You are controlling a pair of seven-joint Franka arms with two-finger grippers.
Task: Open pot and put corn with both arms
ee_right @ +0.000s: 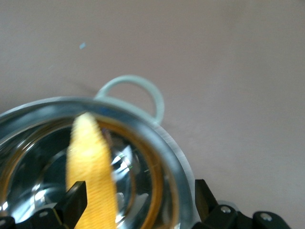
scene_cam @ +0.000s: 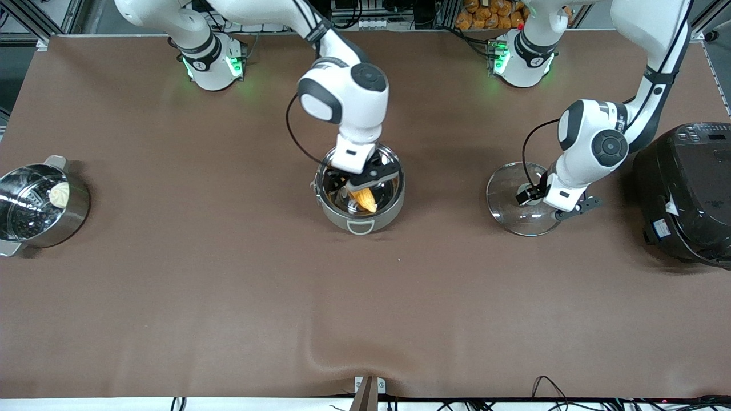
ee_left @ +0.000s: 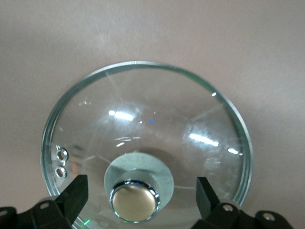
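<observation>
The steel pot (scene_cam: 393,201) stands open in the middle of the table. The yellow corn (scene_cam: 364,198) lies inside it, tip toward the front camera. My right gripper (scene_cam: 371,178) hangs open over the pot; in the right wrist view the corn (ee_right: 90,162) lies in the pot (ee_right: 164,143) beside one finger, with my right gripper (ee_right: 140,198) spread wide. The glass lid (scene_cam: 514,214) rests on the table toward the left arm's end. My left gripper (scene_cam: 551,204) is open just above the lid (ee_left: 143,109), its fingers on either side of the copper knob (ee_left: 135,201) without touching it.
A black rice cooker (scene_cam: 691,194) stands at the left arm's end, close beside the left arm. A steamer pot (scene_cam: 14,228) with a bun (scene_cam: 59,194) stands at the right arm's end. The brown cloth has a fold near the front edge (scene_cam: 320,354).
</observation>
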